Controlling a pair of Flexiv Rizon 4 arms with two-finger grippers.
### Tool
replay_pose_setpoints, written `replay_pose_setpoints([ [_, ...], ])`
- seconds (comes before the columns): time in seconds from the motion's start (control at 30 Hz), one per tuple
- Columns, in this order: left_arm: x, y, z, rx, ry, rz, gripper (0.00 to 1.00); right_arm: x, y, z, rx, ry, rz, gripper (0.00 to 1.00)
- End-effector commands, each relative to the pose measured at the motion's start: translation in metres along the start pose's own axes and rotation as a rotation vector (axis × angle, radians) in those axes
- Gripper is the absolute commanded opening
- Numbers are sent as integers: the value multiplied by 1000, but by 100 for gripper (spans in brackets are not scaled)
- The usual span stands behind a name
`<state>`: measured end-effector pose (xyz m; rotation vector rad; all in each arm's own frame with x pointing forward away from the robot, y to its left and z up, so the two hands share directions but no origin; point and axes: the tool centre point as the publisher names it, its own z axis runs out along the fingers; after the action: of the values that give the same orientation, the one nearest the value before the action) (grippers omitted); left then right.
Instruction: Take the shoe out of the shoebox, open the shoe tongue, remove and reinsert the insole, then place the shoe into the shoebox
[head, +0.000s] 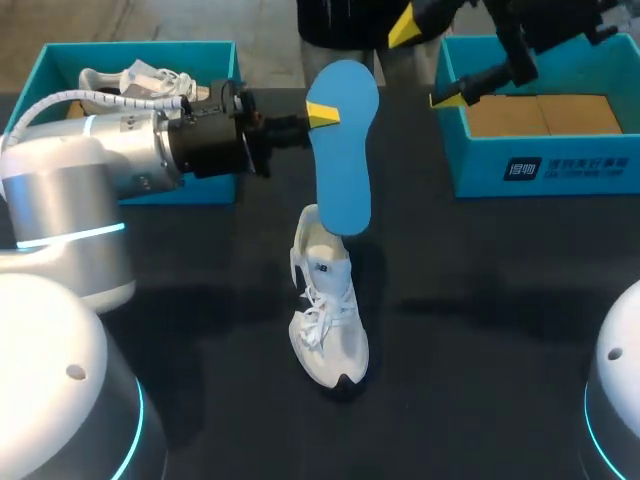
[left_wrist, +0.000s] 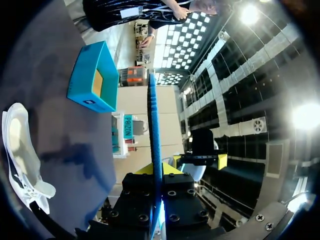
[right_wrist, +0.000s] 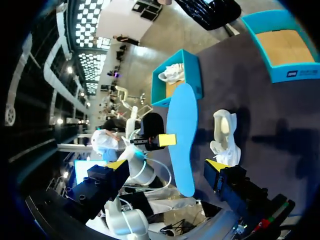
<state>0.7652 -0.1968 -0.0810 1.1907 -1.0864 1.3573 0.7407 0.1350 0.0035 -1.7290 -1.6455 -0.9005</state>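
Shows left pincer (head: 324, 113) clamped on blue insole (head: 343, 150), long axis roughly upright, lower end over white sneaker (head: 326, 310) on worktop (head: 480, 330); right pincer (head: 428, 62) wide open, empty, between insole and right box.

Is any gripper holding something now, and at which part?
The left gripper pinches the blue insole by its edge near the wide end; the right gripper holds nothing.

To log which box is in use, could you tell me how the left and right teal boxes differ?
The left teal box holds a white shoe; the right teal box shows only its bare brown floor. The left arm hides much of the left teal box's front; the right teal box's front is in plain view. Both are teal and open-topped.
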Motion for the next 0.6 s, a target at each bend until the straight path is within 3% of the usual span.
replay_pose_setpoints([
  [0.03, -3, -4, 3, 2, -1, -4, 0, 14, -3, 7, -19, -293, 17, 100],
  [0.3, -4, -10, 4, 8, -7, -3, 0, 27, -5, 26, 8, -559, 122, 100],
  [0.6, -5, -16, 4, 10, -7, -11, 0, 33, -2, 38, 53, -702, 98, 100],
])
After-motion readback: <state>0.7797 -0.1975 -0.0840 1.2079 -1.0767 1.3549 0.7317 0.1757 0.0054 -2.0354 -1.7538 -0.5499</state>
